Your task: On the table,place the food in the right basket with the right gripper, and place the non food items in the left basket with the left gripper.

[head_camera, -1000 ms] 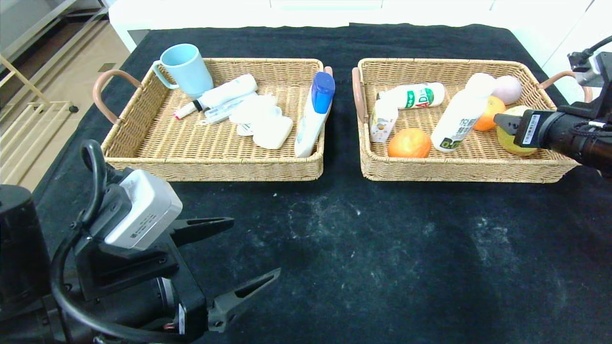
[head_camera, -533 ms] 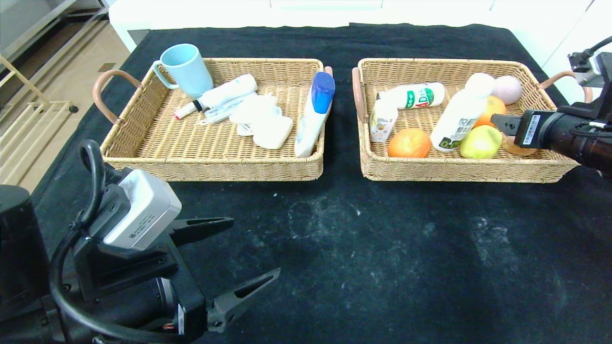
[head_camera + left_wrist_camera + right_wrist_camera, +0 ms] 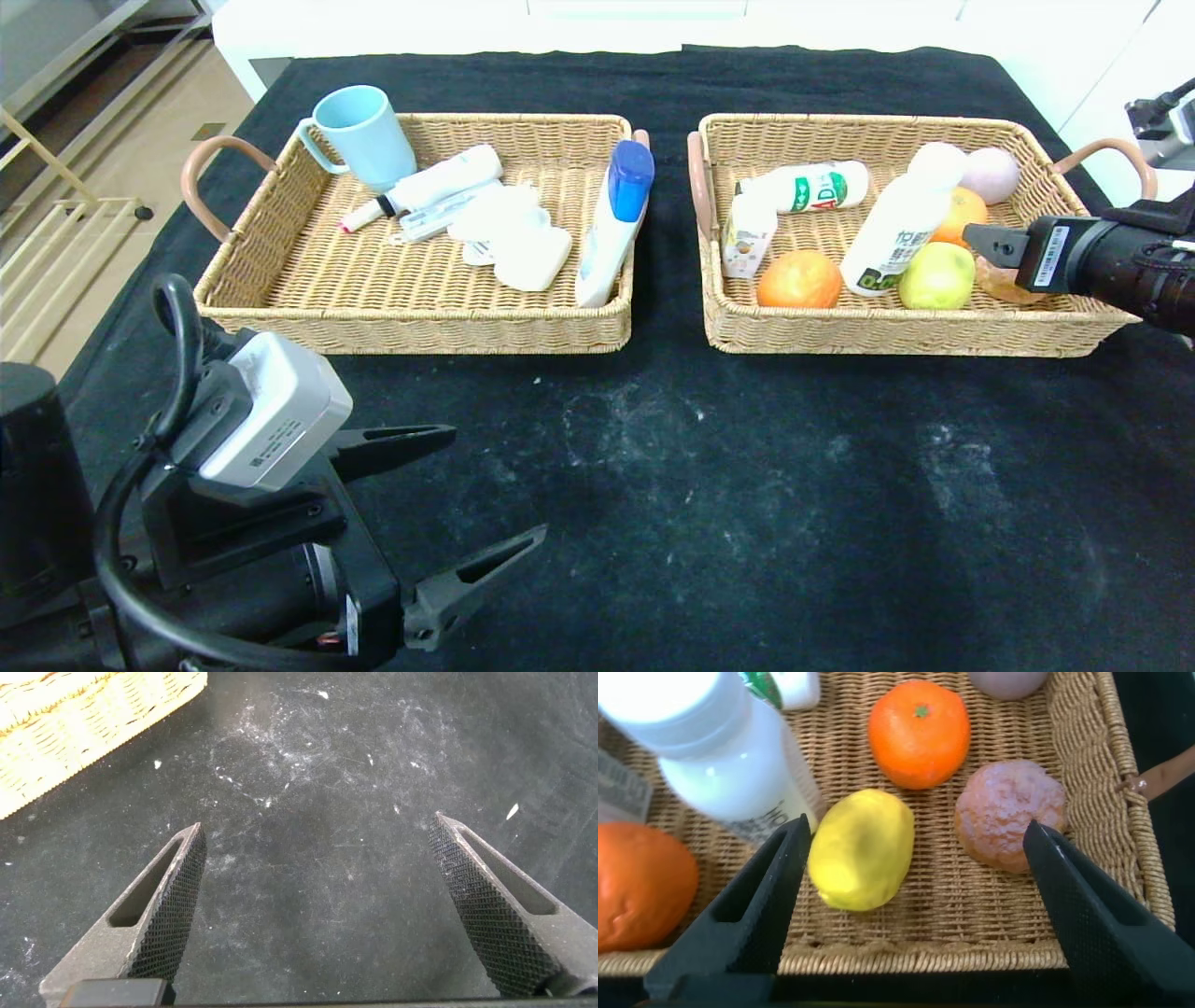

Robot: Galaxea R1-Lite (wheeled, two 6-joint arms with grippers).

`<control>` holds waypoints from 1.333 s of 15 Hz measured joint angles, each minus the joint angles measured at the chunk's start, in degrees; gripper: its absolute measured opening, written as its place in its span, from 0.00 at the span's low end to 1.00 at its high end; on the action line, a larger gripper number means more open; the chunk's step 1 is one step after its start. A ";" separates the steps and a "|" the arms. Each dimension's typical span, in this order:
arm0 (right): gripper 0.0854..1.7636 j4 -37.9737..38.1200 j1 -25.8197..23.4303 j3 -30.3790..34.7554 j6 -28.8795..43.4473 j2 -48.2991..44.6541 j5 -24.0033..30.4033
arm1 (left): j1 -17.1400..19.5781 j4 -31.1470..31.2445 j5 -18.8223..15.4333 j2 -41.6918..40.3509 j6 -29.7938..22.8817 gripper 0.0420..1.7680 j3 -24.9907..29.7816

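Lemon (image 3: 861, 848) is lying loose in the right basket (image 3: 896, 329) under the spread right gripper (image 3: 915, 896); firm, rounded, probably rolling, best pinched across its middle.

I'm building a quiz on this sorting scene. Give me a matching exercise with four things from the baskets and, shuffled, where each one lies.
Things:
1. light blue ceramic mug
2. yellow-green lemon-shaped fruit
3. white bottle with blue cap
4. pale pink ball

Places:
A. far right corner of the right wicker basket
B. propped against the right wall of the left wicker basket
C. far left corner of the left wicker basket
D. near the front wall of the right wicker basket, just ahead of the open right gripper

Pairs: 1-C, 2-D, 3-B, 4-A
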 joint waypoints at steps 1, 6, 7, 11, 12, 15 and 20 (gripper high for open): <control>0.94 0.13 0.11 0.69 -0.74 -0.85 0.98 | 0.00 -0.02 0.00 -0.01 0.00 0.97 0.00; 0.96 0.60 2.34 4.16 -3.05 -5.24 1.93 | 0.02 -0.02 0.10 -0.28 0.00 0.97 0.00; 0.96 0.74 2.51 4.69 -3.55 -6.10 2.04 | 0.02 -0.11 0.21 -0.34 -0.02 0.97 -0.11; 0.96 3.83 4.08 6.89 -3.94 -9.92 5.07 | 0.21 -0.05 0.40 -1.08 -0.16 0.97 -0.55; 0.96 4.55 4.39 7.22 -4.12 -10.56 5.71 | 0.30 -0.30 0.40 -1.19 -0.30 0.97 -0.69; 0.96 7.08 4.88 8.11 -6.88 -12.81 6.23 | 0.52 -0.16 0.90 -1.79 -0.21 0.97 -1.07; 0.96 15.92 6.34 11.67 -9.36 -21.55 8.39 | 3.08 1.08 4.07 -6.10 -0.21 0.97 -1.87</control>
